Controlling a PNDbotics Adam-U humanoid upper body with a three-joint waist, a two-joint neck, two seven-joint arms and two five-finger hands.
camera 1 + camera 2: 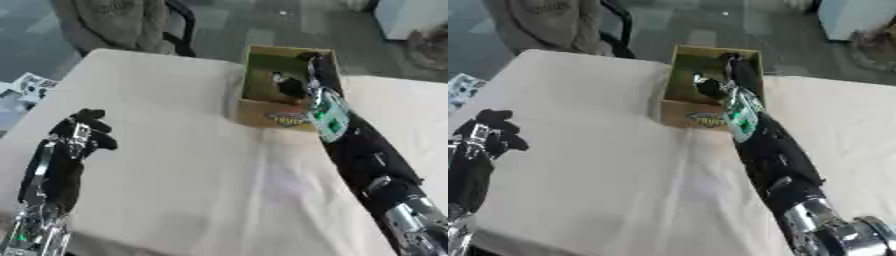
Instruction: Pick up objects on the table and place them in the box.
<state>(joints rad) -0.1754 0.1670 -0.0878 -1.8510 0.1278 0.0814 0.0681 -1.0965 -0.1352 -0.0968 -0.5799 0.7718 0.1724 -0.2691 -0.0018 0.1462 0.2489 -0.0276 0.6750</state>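
Cardboard box [267,116] has right hand [313,64] reaching inside.

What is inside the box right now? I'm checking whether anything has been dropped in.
The right hand reaches into the box. The arm hides the right side of the box floor, and the hand's grip cannot be made out.

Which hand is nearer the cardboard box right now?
Right. The right hand reaches inside the cardboard box; the left hand rests far off near the table's left edge.
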